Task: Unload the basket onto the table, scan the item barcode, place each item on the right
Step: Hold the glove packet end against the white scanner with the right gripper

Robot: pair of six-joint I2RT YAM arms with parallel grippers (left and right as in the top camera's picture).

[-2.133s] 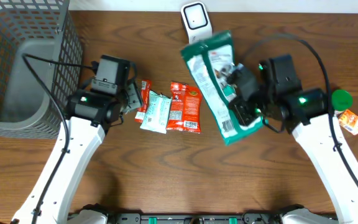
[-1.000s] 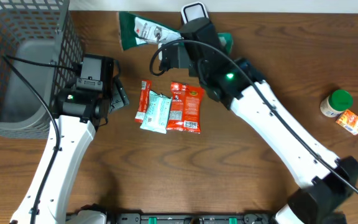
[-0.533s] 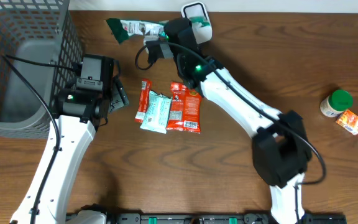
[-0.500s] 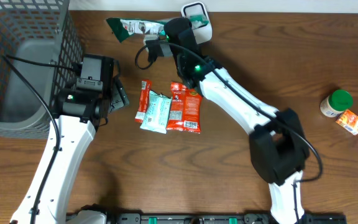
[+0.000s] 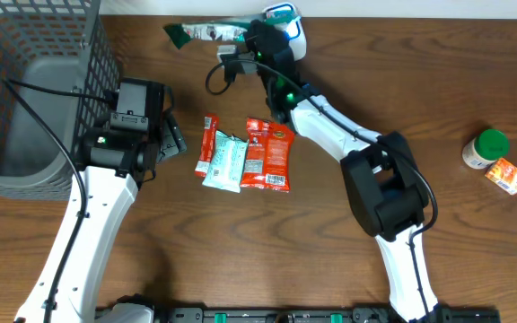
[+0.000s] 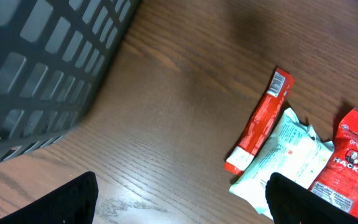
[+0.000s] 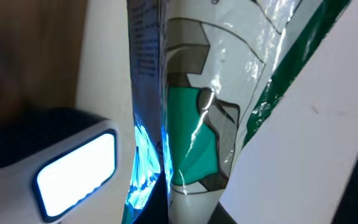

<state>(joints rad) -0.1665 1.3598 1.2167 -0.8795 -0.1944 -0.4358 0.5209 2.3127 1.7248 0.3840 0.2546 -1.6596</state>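
The red packet point(image 6: 353, 163) at the right edge of the left wrist view reads "HACKS". The green-and-white foil bag point(image 5: 203, 33), shiny and crinkled, sits at the top centre of the overhead view. It is clamped in the jaws of the right gripper point(image 5: 243, 43), just beside the lit scanner point(image 5: 287, 18). The jaws of the left gripper point(image 6: 182, 202) stand wide apart over the tabletop point(image 5: 474, 233).

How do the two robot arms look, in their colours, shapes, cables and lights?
Both the left arm and the right arm have smooth white tubular links joined by bulky black joint housings. Each carries a small green indicator light and a thin black cable looping near the wrist. The left arm's jaws are black.
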